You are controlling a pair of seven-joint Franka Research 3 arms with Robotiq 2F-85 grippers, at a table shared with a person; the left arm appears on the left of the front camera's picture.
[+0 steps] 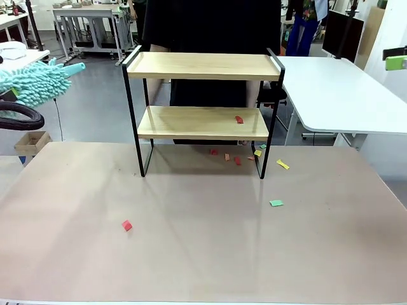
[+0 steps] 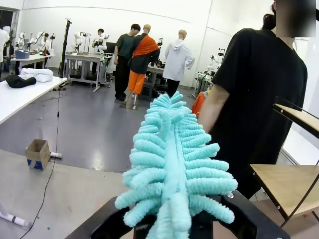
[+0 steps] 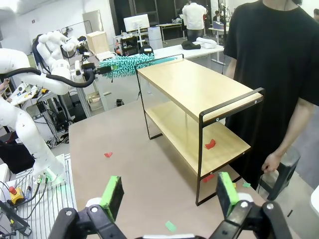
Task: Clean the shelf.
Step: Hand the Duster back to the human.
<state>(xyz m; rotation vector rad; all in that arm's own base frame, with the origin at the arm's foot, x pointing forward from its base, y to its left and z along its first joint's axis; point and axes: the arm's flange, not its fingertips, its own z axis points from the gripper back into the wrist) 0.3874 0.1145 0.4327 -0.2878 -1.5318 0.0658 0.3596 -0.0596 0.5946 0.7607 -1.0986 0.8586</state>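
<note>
One red paper scrap (image 1: pixel 239 119) was seen on the lower board of the two-tier wooden shelf with the thin black frame (image 1: pixel 202 66) at the table's far middle, so the fluffy turquoise duster (image 1: pixel 35 82) clenched in the left gripper (image 2: pixel 172 226) would best be swept level along that board, while the right gripper (image 3: pixel 169 198) was held spread and empty.

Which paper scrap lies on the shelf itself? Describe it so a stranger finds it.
Find the shelf at the table's far side. On its lower board, near the right end, lies a red scrap. The other scraps lie on the table.
</note>
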